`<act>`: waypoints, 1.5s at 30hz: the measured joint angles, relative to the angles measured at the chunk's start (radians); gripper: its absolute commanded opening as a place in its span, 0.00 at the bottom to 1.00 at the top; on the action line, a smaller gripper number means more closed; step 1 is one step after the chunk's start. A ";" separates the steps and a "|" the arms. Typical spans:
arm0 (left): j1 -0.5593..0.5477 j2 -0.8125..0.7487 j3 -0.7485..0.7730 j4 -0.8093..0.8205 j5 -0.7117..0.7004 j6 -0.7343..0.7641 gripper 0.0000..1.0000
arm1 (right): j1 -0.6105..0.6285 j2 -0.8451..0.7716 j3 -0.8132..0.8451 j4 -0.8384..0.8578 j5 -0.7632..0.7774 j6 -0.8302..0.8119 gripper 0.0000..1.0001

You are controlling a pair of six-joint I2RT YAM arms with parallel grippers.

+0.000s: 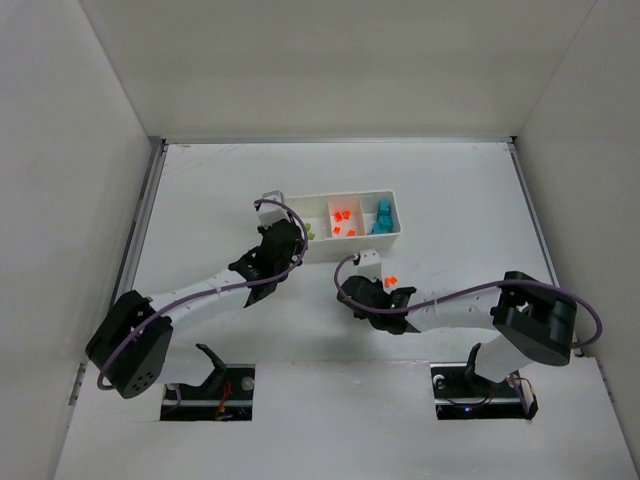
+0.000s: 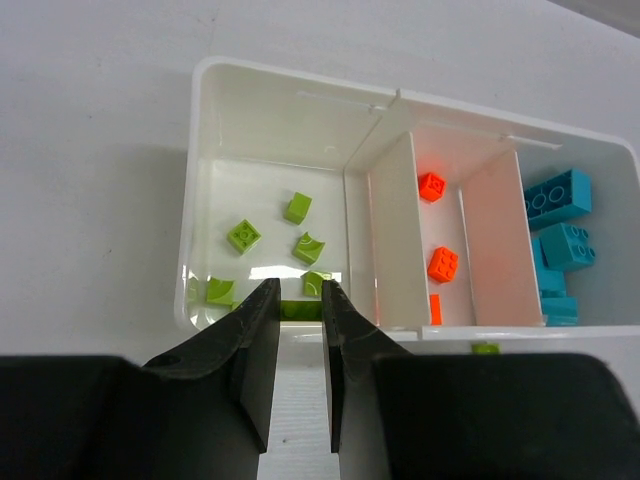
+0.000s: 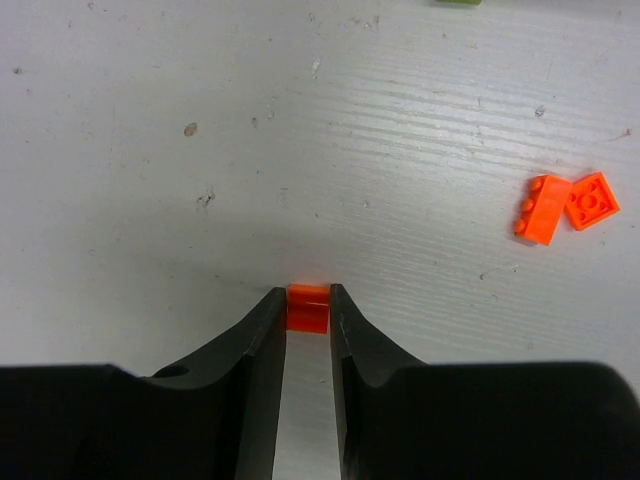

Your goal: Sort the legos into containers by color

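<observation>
The white three-compartment tray (image 1: 352, 195) holds lime green legos (image 2: 243, 236) on the left, orange-red ones (image 2: 443, 263) in the middle and teal ones (image 2: 557, 195) on the right. My left gripper (image 2: 297, 292) hovers over the near wall of the green compartment, also seen from above (image 1: 298, 238). It is shut on a lime green lego (image 2: 298, 309). My right gripper (image 3: 308, 300) is low at the table in front of the tray, also seen from above (image 1: 350, 288). It is shut on an orange-red lego (image 3: 308, 308).
Two orange-red legos (image 3: 543, 208) (image 3: 592, 200) lie together on the table right of the right gripper, and show from above (image 1: 390, 281). A green lego (image 2: 485, 348) lies just outside the tray's near wall. White walls enclose the table.
</observation>
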 measured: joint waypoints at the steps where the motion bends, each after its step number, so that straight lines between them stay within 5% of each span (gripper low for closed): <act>1: 0.002 0.001 0.003 -0.001 0.002 0.000 0.16 | 0.000 -0.003 0.000 -0.003 0.000 0.000 0.26; 12: 0.036 0.126 0.090 0.014 0.022 -0.001 0.18 | 0.000 -0.254 -0.014 -0.065 0.011 0.006 0.26; 17: 0.048 0.220 0.138 0.016 0.026 0.004 0.31 | -0.015 -0.362 -0.015 -0.070 0.007 0.000 0.26; 22: 0.055 0.252 0.151 0.019 0.018 0.004 0.33 | -0.070 -0.397 0.005 -0.083 -0.002 -0.036 0.26; 32: 0.019 0.129 0.111 0.026 -0.015 0.007 0.33 | -0.265 -0.290 0.172 -0.056 -0.095 -0.128 0.25; 45: -0.286 -0.018 -0.071 0.045 -0.125 -0.001 0.33 | -0.367 0.057 0.395 -0.013 -0.137 -0.200 0.25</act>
